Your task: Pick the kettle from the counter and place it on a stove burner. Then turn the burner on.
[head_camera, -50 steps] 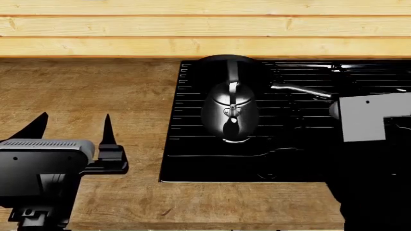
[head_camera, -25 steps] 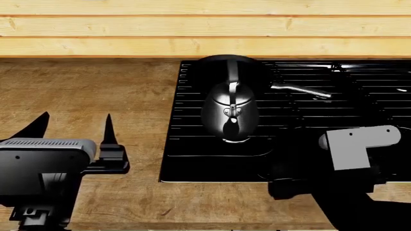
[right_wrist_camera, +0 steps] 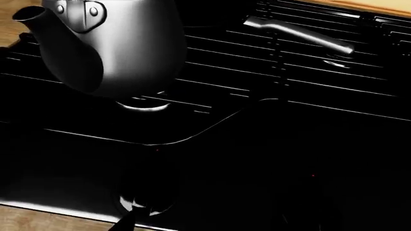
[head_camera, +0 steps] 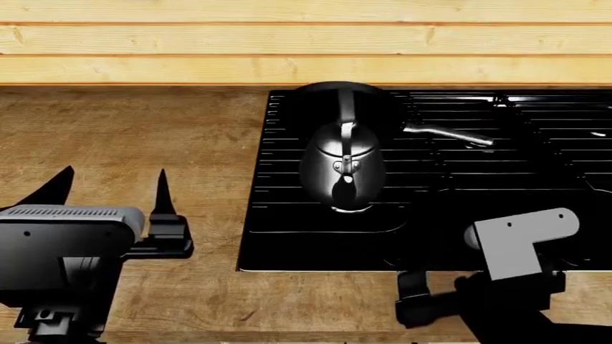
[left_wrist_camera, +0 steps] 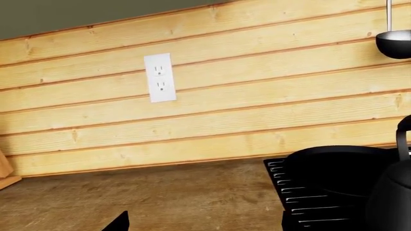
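**Kettle sits on the stove while both arms hang back**

The plank wall [head_camera: 287, 43] runs across the back, pale wood, with a white outlet [left_wrist_camera: 159, 77] on it and a dark ladle [left_wrist_camera: 393, 41] hanging further along. Below it the brown counter [head_camera: 125, 136] spreads wide, and the black cooktop [head_camera: 287, 244] is set into it, its grate bars glinting.

A black frying pan [left_wrist_camera: 334, 163] sits at the back of the cooktop, its silvery handle [head_camera: 448, 134] pointing off to the right. Just in front of the pan stands the kettle [head_camera: 345, 168], upright on the grate, touched by neither arm. From the right wrist view, the burner [right_wrist_camera: 142, 105] shows as a bright cap right under the kettle's belly.

The left gripper [head_camera: 110, 188] hovers over bare counter well left of the stove, its two dark fingers [head_camera: 160, 192] spread wide with nothing between them. The right gripper [head_camera: 421, 304] hangs at the cooktop's front edge; I cannot tell how its fingers stand.
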Controlling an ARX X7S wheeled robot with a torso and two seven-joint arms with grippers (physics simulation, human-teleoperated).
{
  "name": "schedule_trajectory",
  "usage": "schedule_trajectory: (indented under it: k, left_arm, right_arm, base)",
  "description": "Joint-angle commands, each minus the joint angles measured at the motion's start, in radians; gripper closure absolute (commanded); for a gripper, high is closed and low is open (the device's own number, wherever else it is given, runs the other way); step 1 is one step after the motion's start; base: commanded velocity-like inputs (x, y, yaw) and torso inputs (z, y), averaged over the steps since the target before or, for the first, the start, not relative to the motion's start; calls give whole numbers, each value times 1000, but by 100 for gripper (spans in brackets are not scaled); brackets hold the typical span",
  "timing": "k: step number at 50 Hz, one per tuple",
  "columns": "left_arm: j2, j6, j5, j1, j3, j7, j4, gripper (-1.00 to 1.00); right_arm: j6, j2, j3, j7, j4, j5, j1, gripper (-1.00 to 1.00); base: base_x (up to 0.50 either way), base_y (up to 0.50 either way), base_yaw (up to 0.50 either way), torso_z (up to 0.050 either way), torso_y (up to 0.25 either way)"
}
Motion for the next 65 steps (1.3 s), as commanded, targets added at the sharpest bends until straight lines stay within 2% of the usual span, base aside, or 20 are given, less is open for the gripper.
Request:
schedule_trajectory:
  k: [1, 14, 56, 57, 65]
  left_arm:
    - [0, 3, 2, -1, 6, 0, -3, -100]
    - [0, 16, 12, 5, 11, 5, -12, -100]
    - [1, 50, 33, 23, 26, 18, -34, -100]
    - [0, 49, 31, 23, 25, 16, -32, -100]
    - [0, 50, 30, 21, 27, 14, -33, -100]
  right_arm:
    - [-29, 3, 25, -58, -10, -30, -57, -100]
    - [-56, -87, -10, -170, 51, -123, -31, -100]
    - [-106, -173, -92, -318, 197, -291, -31, -100]
    - [-107, -172, -98, -323, 199, -306, -37, 100]
    - [-113, -168, -107, -329, 196, -331, -42, 100]
  base:
    - [0, 0, 0, 0, 0]
    - [0, 0, 0, 0, 0]
    - [0, 0, 0, 0, 0]
    - [0, 0, 0, 0, 0]
    - [0, 0, 0, 0, 0]
